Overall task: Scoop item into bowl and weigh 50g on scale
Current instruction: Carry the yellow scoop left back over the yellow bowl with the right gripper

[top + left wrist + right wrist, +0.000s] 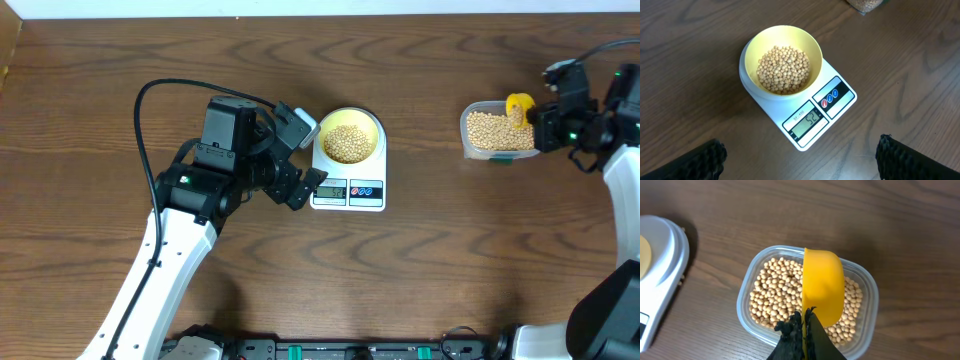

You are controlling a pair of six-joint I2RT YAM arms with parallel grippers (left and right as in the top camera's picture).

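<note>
My right hand clamps the scoop, loaded with beans, over the container; my left hand, open, stands off the scale.

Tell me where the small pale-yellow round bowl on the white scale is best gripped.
I would grip the rim of the pale-yellow round bowl from above, one jaw inside, one outside: its thin upright wall stands bare above the tan beans.

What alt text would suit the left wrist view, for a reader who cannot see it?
A pale-yellow bowl of small tan beans stands on the round platform of a white kitchen scale on a brown wooden table. The dark fingers of the open left gripper show in both lower corners.
</note>
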